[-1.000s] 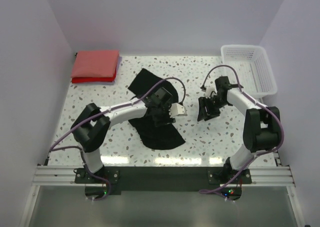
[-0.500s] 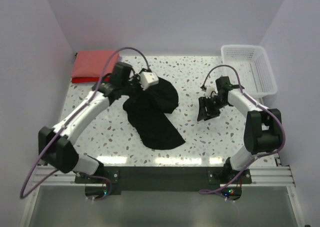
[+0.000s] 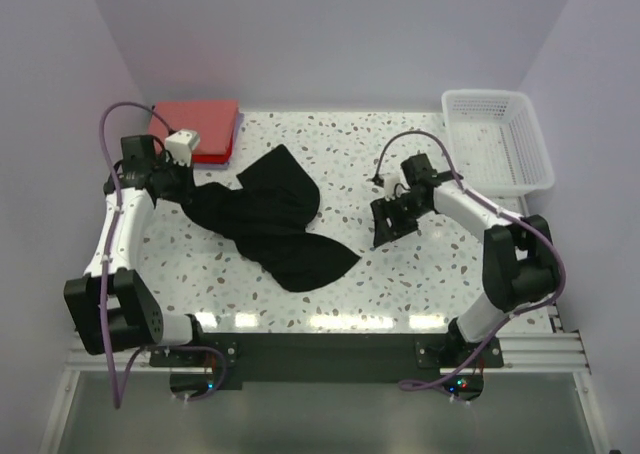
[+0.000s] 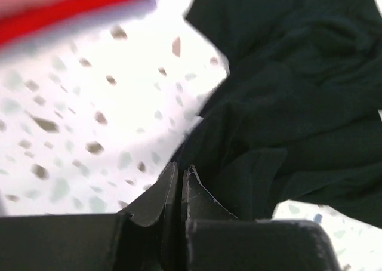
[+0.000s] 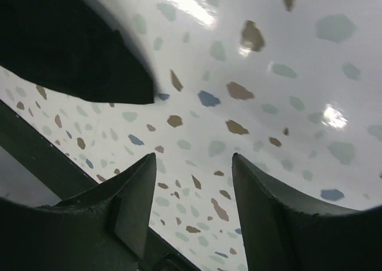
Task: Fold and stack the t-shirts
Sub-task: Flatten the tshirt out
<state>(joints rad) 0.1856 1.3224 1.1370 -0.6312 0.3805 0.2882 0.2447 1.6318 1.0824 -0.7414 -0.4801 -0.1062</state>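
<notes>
The black t-shirt (image 3: 270, 219) lies stretched out across the middle of the table, one end drawn toward the left. My left gripper (image 3: 186, 185) is at that left end, shut on an edge of the black t-shirt (image 4: 286, 92), with its jaws pressed together (image 4: 179, 171). A folded coral-red stack of t-shirts (image 3: 197, 130) sits at the back left, just behind the left gripper, and shows as a red blur (image 4: 71, 2) in the left wrist view. My right gripper (image 3: 386, 224) hovers open (image 5: 194, 159) over bare table, right of the shirt's tip (image 5: 65, 38).
A white lattice basket (image 3: 520, 144) stands at the back right corner. Walls close in the table at the left, back and right. The dark front rail (image 5: 36, 157) runs under the right gripper's view.
My left arm swung from the table's middle to the far left with its gripper closing along the way, dragging the black t-shirt leftward and stretching it out. The right gripper shifted a little left and opened wider.
</notes>
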